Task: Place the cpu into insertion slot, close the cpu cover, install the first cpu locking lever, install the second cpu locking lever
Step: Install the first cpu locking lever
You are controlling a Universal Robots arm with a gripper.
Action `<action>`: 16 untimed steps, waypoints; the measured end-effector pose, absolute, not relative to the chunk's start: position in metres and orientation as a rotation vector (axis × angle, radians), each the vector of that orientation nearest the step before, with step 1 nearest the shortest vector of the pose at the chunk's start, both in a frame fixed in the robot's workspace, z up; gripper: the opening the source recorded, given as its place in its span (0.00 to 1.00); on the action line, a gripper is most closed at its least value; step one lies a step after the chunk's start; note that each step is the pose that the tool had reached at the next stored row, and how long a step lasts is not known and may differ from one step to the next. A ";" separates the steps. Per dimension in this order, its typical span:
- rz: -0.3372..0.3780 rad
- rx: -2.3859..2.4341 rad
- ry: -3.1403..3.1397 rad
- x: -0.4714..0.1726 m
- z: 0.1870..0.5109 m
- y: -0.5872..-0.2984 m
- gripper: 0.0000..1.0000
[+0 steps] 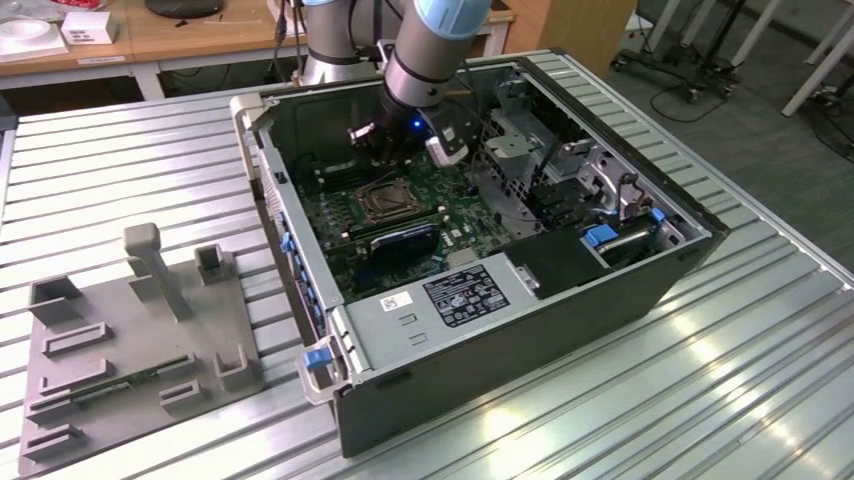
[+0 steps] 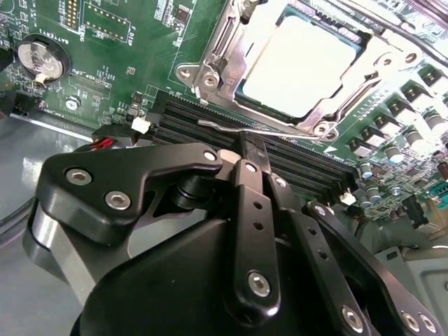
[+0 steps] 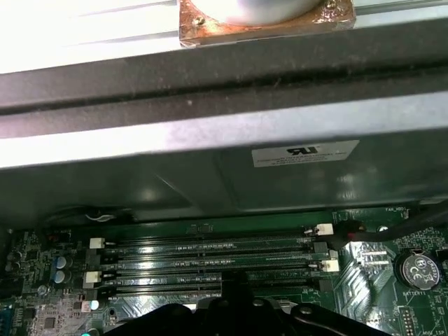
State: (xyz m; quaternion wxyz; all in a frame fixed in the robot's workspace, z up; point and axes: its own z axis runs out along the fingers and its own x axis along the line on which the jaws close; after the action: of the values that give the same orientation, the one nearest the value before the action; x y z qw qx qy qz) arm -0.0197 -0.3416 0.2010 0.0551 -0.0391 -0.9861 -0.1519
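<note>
cpu [image 2: 302, 64] under closed cpu cover [image 2: 210, 66]

The exterior view looks down at a slant from well above and off to one side, taking in the whole open computer case [image 1: 534, 250] on the ribbed surface [image 1: 747, 380], with my arm [image 1: 427, 50] reaching down into it. My second wrist view sits just behind my claw [image 2: 253, 157] and looks past its dark linkage, very close, onto the green motherboard [image 2: 119, 63] and the insertion slot [image 2: 301, 66]. My first wrist view looks low across the memory slots [image 3: 210, 262] toward the case wall [image 3: 210, 175]; both wrist views share those slots and the round battery [image 3: 418, 269].
</note>
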 end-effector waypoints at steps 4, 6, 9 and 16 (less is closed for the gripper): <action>-0.461 -0.121 -2.994 -0.020 0.199 -0.342 0.11; -0.461 -0.122 -2.994 -0.019 0.198 -0.343 0.11; -0.462 -0.123 -2.994 -0.019 0.197 -0.343 0.11; -0.461 -0.124 -2.994 -0.019 0.195 -0.344 0.11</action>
State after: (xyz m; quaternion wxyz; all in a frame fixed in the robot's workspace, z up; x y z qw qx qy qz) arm -0.0194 -0.3437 0.1952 0.0548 -0.0409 -0.9860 -0.1520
